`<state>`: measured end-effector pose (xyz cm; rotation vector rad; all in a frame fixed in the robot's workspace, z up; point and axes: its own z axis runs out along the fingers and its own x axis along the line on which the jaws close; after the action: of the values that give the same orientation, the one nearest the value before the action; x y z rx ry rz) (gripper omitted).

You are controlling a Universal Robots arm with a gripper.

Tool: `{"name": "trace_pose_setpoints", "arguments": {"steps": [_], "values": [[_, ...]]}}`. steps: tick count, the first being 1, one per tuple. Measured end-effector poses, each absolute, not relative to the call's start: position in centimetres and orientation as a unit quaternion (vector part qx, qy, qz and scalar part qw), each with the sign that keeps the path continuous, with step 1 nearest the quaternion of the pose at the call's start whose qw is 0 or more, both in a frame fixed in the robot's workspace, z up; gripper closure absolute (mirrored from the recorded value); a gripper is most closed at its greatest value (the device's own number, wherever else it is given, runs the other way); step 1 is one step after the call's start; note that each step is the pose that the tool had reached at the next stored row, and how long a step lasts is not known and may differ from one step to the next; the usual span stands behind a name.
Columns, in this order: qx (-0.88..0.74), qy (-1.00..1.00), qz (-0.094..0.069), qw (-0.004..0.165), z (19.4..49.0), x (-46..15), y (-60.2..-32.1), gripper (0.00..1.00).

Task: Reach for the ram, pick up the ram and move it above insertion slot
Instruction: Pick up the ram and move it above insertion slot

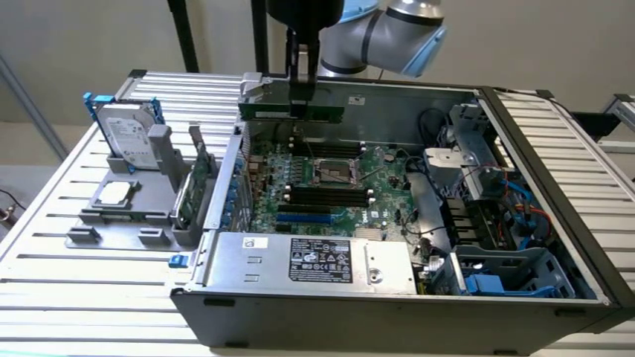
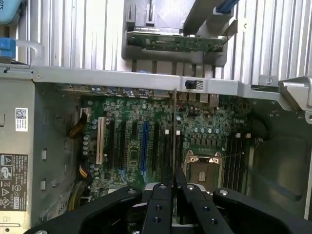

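Above the motherboard (image 1: 328, 175), gripper (image 1: 303, 93) clamping ram (image 1: 293, 111) upright

Slatted table (image 1: 59, 245) under computer case (image 1: 397, 297), grey holder (image 1: 129, 216)

Hard drive (image 1: 132, 138) upright in grey holder (image 1: 119, 216); power supply (image 1: 308, 259).

No legible text, power supply (image 1: 308, 260) labels (white and black) too small to read
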<state>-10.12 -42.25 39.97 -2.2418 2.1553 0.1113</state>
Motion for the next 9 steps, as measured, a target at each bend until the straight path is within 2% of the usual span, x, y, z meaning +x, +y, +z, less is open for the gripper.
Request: {"name": "trace_pose_setpoints", "arguments": {"steps": [9], "values": [[-0.720,0.693,0.036,0.015,39.9,-7.1,-41.1,0.87]]}}
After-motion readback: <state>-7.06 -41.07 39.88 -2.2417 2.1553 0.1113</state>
